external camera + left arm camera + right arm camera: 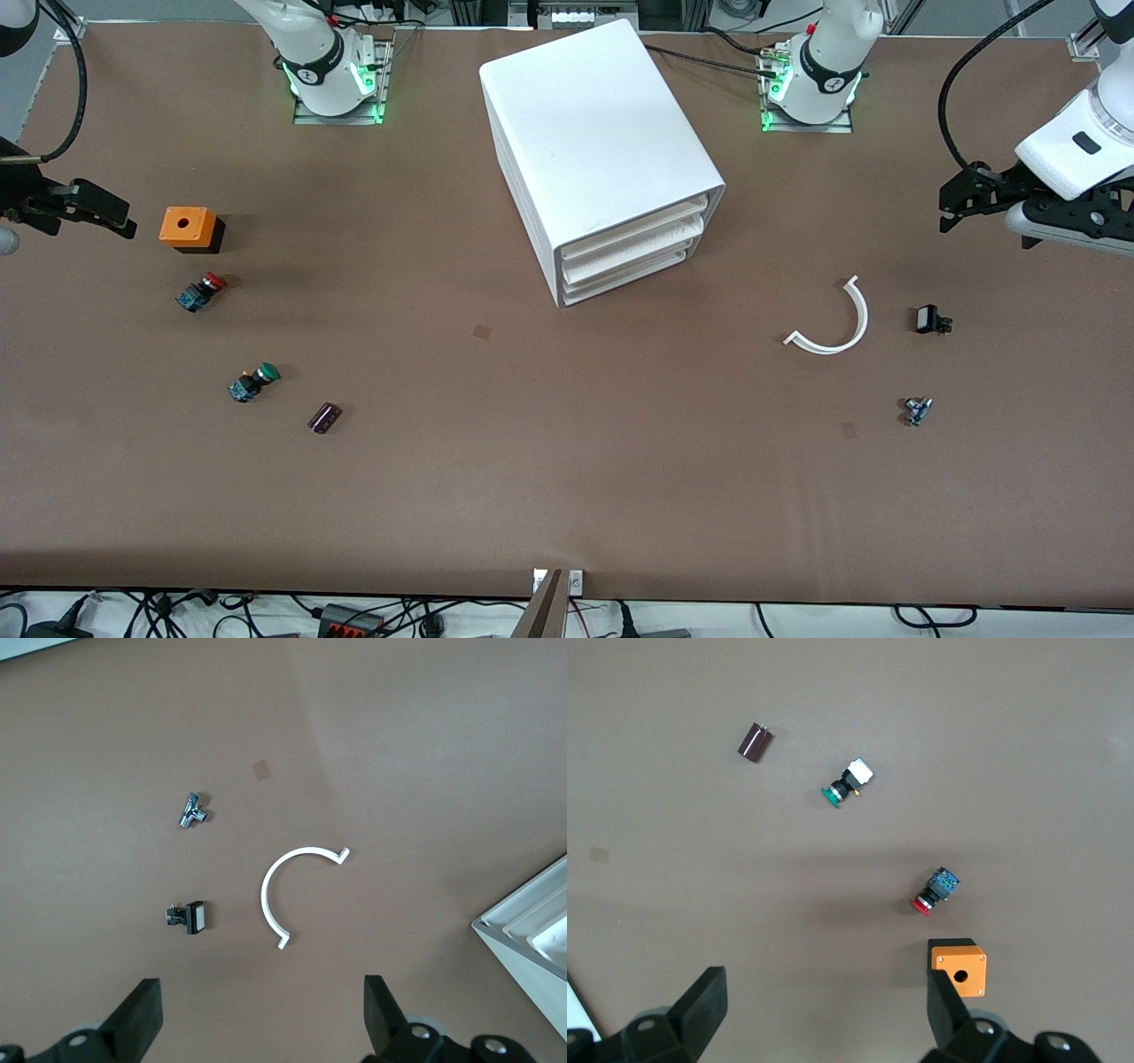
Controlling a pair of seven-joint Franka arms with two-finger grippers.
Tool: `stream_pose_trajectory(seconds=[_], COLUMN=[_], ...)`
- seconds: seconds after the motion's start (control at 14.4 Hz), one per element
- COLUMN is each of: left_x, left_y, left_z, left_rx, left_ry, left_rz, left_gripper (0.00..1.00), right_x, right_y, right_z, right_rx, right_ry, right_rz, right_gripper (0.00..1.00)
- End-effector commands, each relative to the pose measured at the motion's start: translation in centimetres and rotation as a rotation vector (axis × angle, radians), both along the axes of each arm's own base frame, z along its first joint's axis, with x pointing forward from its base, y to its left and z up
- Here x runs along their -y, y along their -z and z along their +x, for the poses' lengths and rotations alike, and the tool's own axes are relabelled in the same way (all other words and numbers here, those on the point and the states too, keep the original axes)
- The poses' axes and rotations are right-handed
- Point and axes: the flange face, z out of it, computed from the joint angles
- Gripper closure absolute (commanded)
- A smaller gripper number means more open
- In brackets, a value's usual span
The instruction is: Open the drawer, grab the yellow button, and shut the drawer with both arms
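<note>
The right pincer [75, 211] hangs wide open and empty over the desk's [532, 461] right-arm end. The drawer [631, 232], a shallow white tray, sits shut inside the central white cabinet [594, 151]. The left pincer [974, 199], equally spread and empty, hovers over the other end.

White top drawer [631, 237], shut

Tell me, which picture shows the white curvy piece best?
The left wrist view: the white curved piece sits mid-picture, big, both hooked ends clear. The front view shows it smaller, toward the left arm's end of the table. The right wrist view doesn't show it.
</note>
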Motion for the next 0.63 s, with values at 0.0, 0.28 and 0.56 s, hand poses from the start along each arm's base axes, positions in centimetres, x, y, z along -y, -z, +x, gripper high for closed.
stream_pose_trajectory(seconds=[0.0, 0.28, 0.56], left_x=[0.14, 0.14, 0.14], left_y=[-0.52, -0.59, -0.52], left_z=[0.19, 0.2, 0.19], left_rx=[-0.006, -0.004, -0.006], left_ry=[0.006, 0.006, 0.006], left_rz=[-0.013, -0.013, -0.013], left_gripper=[0.0, 0.0, 0.0], right_x=[-0.27, -0.22, -0.21], right_y=[-0.2, -0.12, 0.03], right_z=[-0.43, -0.38, -0.22], right_rx=[0.009, 0.009, 0.009], right_ry=[0.007, 0.007, 0.008], right_rz=[-0.011, -0.016, -0.016], right_gripper=[0.0, 0.0, 0.0])
